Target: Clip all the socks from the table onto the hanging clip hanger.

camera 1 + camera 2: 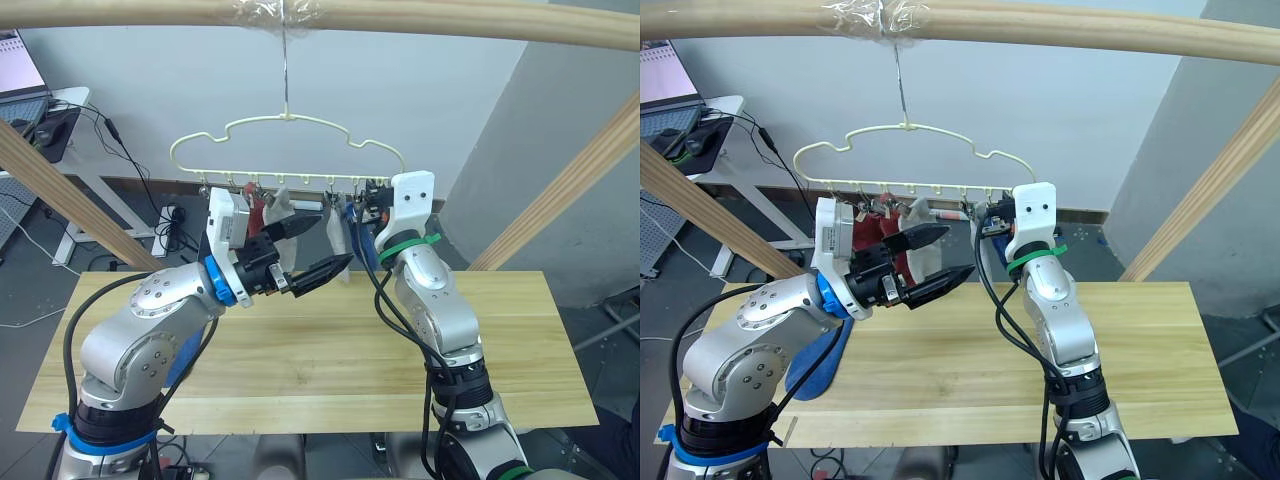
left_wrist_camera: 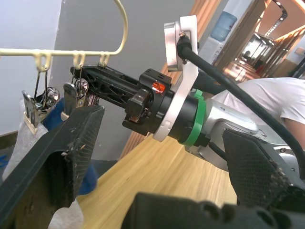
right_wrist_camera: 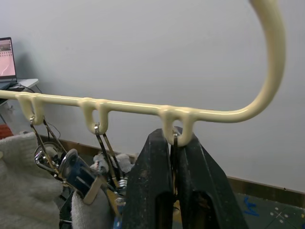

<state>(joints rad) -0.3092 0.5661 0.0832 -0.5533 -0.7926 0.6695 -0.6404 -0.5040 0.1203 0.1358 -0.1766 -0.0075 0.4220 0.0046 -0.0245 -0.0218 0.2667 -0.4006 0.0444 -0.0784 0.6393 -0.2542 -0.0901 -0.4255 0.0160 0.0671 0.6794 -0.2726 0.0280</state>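
Observation:
The pale yellow-green clip hanger (image 1: 290,150) hangs by its hook from the top pole. Rust-red (image 1: 885,235), light grey (image 1: 335,235) and blue (image 1: 350,215) socks dangle from its clips. My left gripper (image 1: 320,248) is open just in front of the hanging grey sock, with nothing between its fingers. My right gripper (image 3: 172,138) is raised to the hanger's right end and is shut on the last metal clip (image 3: 174,143), which holds no sock. One blue sock (image 1: 825,360) lies on the table (image 1: 330,360), partly hidden under my left arm.
A round wooden pole (image 1: 450,20) runs across the top, with slanted poles at the left (image 1: 70,195) and right (image 1: 560,200). A desk with a laptop (image 1: 20,70) stands at the back left. A person in a white shirt (image 2: 267,100) is to the right of the table.

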